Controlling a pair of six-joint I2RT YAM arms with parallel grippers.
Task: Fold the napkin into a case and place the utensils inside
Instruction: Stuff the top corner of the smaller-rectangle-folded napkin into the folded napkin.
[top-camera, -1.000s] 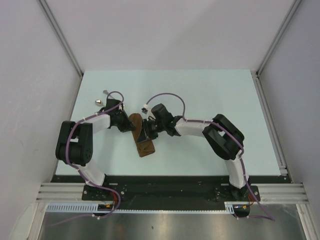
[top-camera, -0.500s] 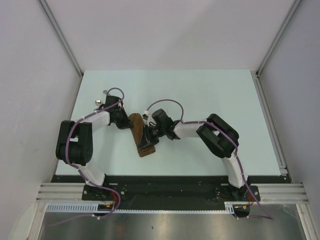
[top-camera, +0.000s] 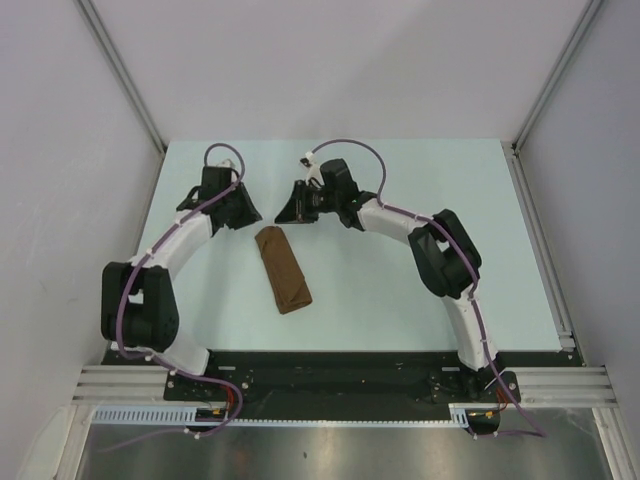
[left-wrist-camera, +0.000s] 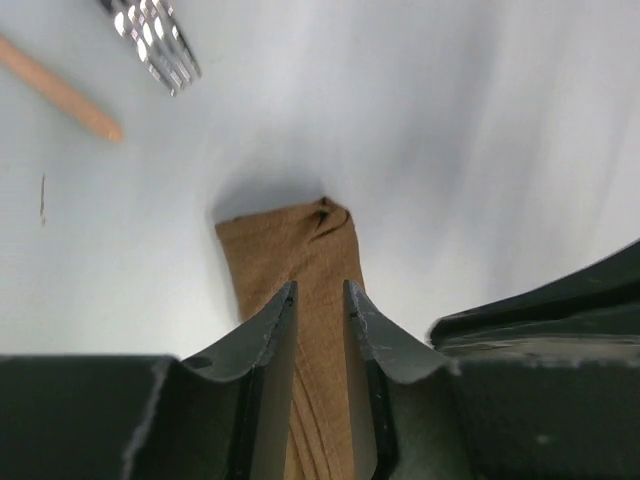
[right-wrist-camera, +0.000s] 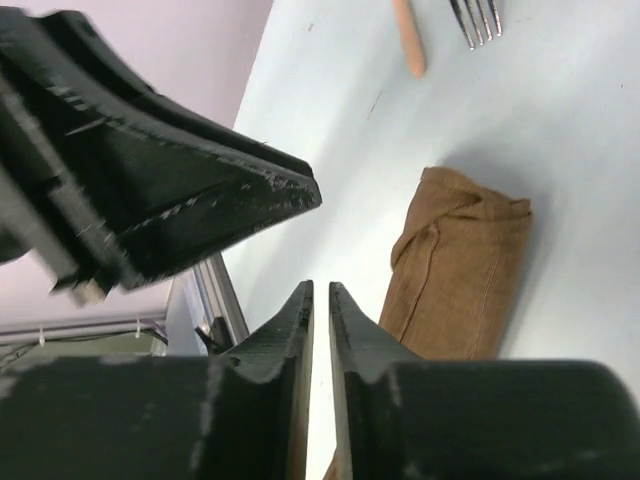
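A: Where's the narrow brown cloth case (top-camera: 283, 270)?

B: Middle of the overhead frame, aslant on the pale flat table (top-camera: 420, 290). Both arms sit above it in the frame, neither touching.

A: And the pincers?

B: The left gripper (left-wrist-camera: 319, 290) is parted a little, holding nothing. The right gripper (right-wrist-camera: 319, 290) shows barely a slit, also empty.

A: Utensils?

B: Upper left of the left wrist view: the silver metal fork (left-wrist-camera: 150, 40), with the pale orange-tan spoon handle (left-wrist-camera: 62, 92) just beside it.

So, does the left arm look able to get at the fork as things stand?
Probably yes. The fork lies bare on the table past the case, only the spoon handle beside it, and the left hand hovers empty, slightly open, nothing between.
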